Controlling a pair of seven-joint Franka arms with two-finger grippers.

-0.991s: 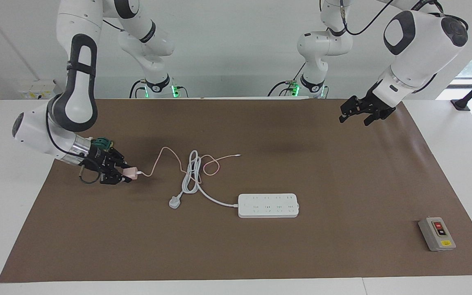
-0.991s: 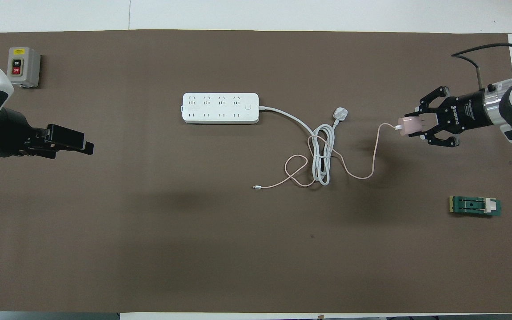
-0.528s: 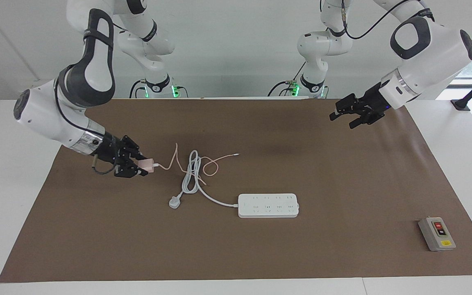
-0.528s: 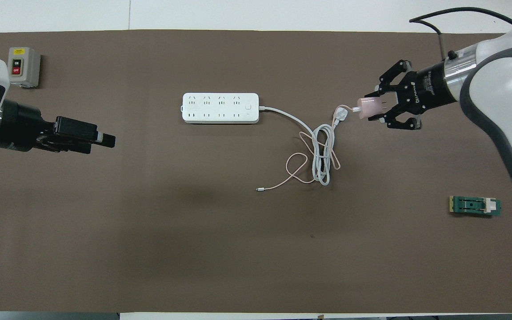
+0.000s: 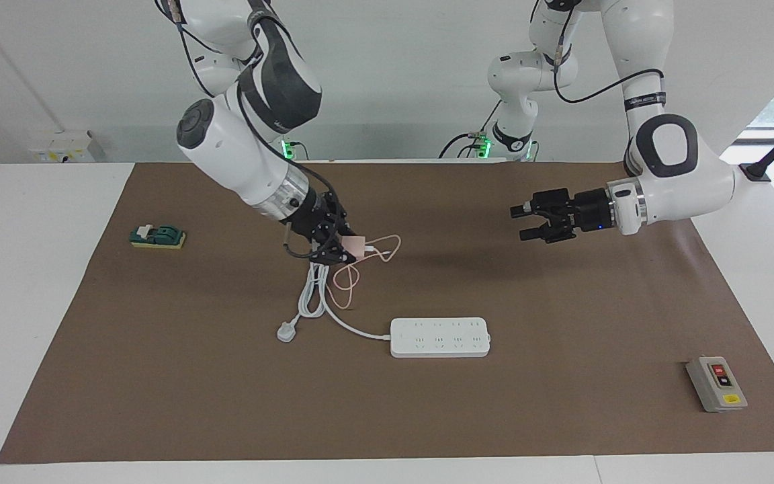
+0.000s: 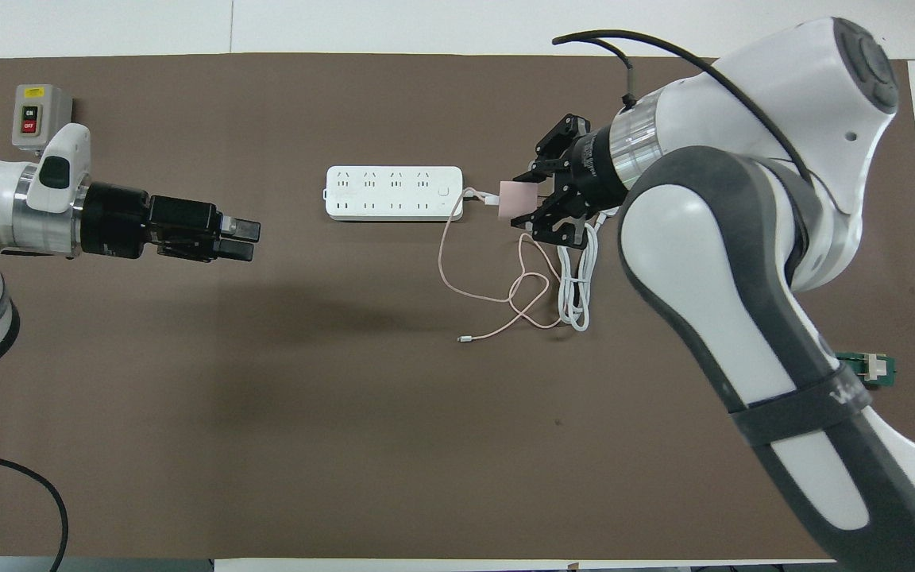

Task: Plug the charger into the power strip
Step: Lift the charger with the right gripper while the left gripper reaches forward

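Observation:
My right gripper (image 5: pixel 349 250) is shut on the pale-pink cube charger (image 5: pixel 355 246) and holds it up over the coiled white cord (image 5: pixel 313 296). In the overhead view this gripper (image 6: pixel 523 203) and the charger (image 6: pixel 513 199) are just off the cord end of the white power strip (image 6: pixel 394 193). The thin pink cable (image 6: pixel 445 262) hangs in a loop down to the mat and ends in its white connector (image 6: pixel 464 339). The power strip (image 5: pixel 441 337) lies flat, outlets up. My left gripper (image 5: pixel 523 223) is open and empty, up over the mat toward the left arm's end; it also shows in the overhead view (image 6: pixel 245 240).
The strip's grey-white three-pin plug (image 5: pixel 285 331) lies beside the coiled cord (image 6: pixel 577 294). A grey switch box (image 5: pixel 716 384) sits at the left arm's end, far from the robots. A small green part (image 5: pixel 157 236) lies at the right arm's end.
My right gripper has carried the charger from the right arm's end toward the middle, up to the strip's cord end, dragging the pink cable along. My left gripper has moved inward toward the middle.

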